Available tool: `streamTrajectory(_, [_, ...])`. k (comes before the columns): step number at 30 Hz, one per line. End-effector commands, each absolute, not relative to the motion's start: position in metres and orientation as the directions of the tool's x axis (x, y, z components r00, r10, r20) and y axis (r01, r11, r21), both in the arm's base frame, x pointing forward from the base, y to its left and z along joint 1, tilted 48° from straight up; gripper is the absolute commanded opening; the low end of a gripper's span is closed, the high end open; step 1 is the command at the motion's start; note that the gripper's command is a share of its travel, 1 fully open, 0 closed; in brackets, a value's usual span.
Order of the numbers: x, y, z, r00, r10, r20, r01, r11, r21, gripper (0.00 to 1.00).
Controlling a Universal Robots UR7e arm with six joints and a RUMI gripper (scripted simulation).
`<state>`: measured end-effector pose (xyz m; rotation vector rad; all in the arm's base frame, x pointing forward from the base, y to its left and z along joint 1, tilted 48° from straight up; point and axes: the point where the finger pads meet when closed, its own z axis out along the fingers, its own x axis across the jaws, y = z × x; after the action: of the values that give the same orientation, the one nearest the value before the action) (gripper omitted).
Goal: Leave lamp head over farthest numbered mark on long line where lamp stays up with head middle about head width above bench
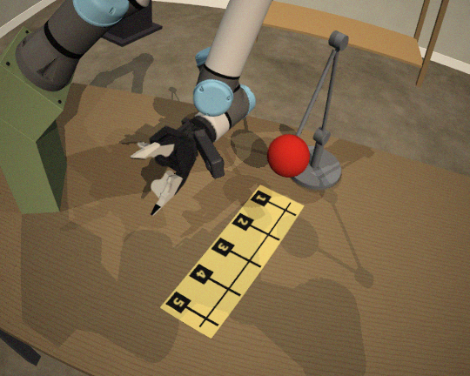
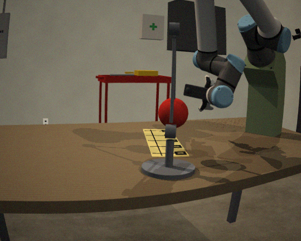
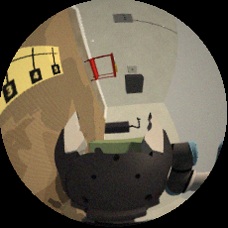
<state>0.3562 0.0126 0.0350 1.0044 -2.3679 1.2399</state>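
The grey lamp stands on its round base. Its arm is folded: one part rises to the upper joint, the other slopes down to the red ball head. The head hangs in the air close to the base, near the 1 end of the card. The yellow card has a long line with marks 1 to 5, 1 nearest the lamp. My gripper is open and empty, above the bench on the robot-stand side of the head, not touching the lamp.
The green robot stand is on the bench. My forearm comes down beside the lamp's upper joint in the top view. A red table stands beyond the bench.
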Motion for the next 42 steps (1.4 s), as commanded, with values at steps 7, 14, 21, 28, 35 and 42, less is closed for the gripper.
streamTrajectory(7, [0.357,0.016,0.059,-0.747,-0.512,0.424,-0.663,0.521,-0.538,1.00])
streamTrajectory(14, [0.358,0.017,0.073,-0.765,-0.533,0.362,-0.642,0.585,-0.496,1.00])
streamTrajectory(21, [0.358,0.015,0.087,-0.782,-0.551,0.293,-0.621,0.646,-0.443,1.00])
streamTrajectory(28, [0.359,0.012,0.103,-0.800,-0.562,0.210,-0.596,0.710,-0.373,1.00])
streamTrajectory(35, [0.359,0.009,0.114,-0.813,-0.563,0.150,-0.579,0.750,-0.320,1.00])
streamTrajectory(42, [0.358,0.002,0.129,-0.829,-0.556,0.068,-0.554,0.797,-0.241,1.00])
